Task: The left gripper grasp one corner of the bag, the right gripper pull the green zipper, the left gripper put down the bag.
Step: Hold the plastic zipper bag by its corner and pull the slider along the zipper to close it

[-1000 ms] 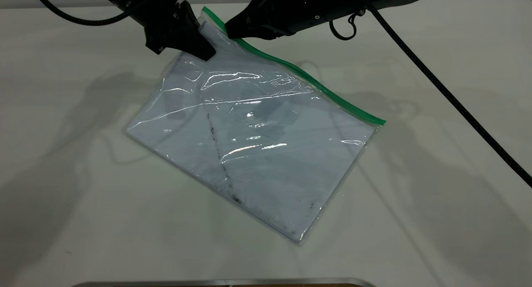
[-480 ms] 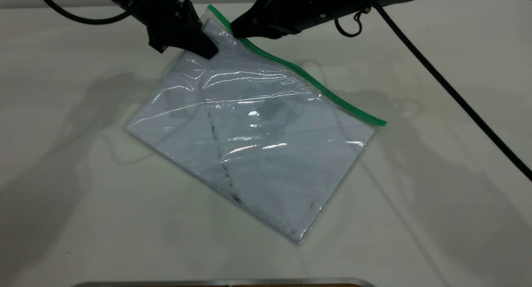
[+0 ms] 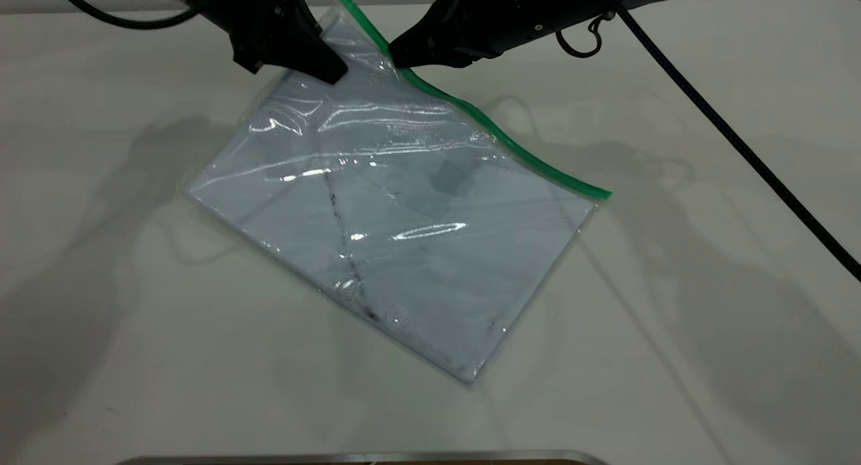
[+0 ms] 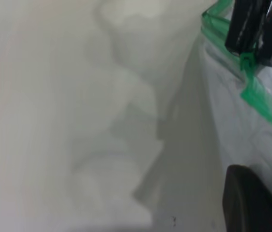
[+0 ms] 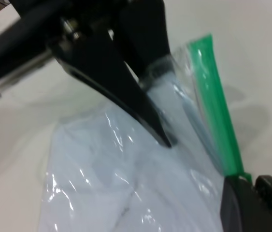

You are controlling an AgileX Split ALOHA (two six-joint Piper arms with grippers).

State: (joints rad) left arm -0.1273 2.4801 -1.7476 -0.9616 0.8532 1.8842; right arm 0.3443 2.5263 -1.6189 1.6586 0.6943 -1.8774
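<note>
The bag [image 3: 397, 216] lies slantwise on the table [image 3: 672, 317], its far corner [image 3: 350, 21] lifted. The green zipper [image 3: 484, 125] runs along the bag's long edge, from that raised corner down toward the right arm's side. The left gripper [image 3: 323, 64] is clamped on the plastic just beside the corner. The right gripper [image 3: 397, 58] is nearer the strip, its fingers pinching the zipper itself; the pull looks set to run away from the left gripper.
</note>
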